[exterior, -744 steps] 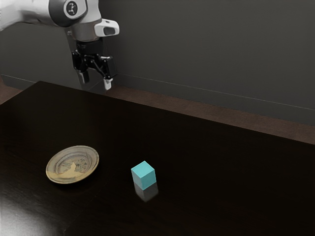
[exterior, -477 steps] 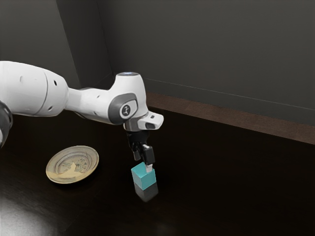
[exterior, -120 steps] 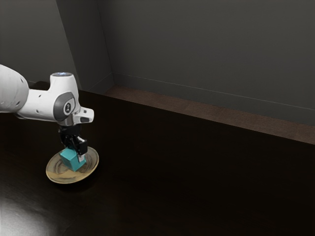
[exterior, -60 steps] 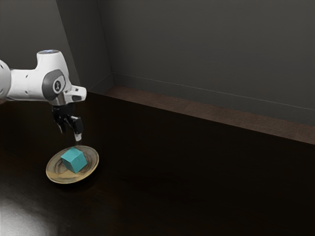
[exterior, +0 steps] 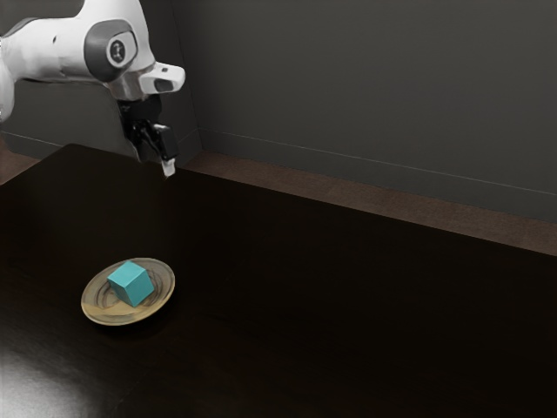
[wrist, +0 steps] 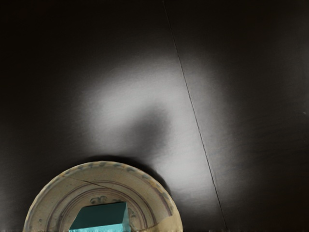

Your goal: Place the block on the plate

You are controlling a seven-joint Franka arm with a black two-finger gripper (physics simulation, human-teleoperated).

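High above the table, toward the upper left of the exterior view, my gripper (exterior: pixel 156 162) stands open, with no thing between its fingers. Well below it, the turquoise block (exterior: pixel 131 284) rests inside the round patterned plate (exterior: pixel 120 320), somewhat tilted and apart from the gripper. The wrist view has the block (wrist: pixel 100 217) at its lower edge, partly cut off, within the plate (wrist: pixel 48 197), whose curved rim surrounds it.
The dark, glossy table (exterior: pixel 348 296) extends from the plate toward the exterior view's right. Its far edge runs in front of a brown floor and a grey wall (exterior: pixel 374 87).
Since the earliest frame, the block has gone from the table onto the plate. My gripper carried it there, let go, and has since risen well above it. Over the last half second the block stayed still.
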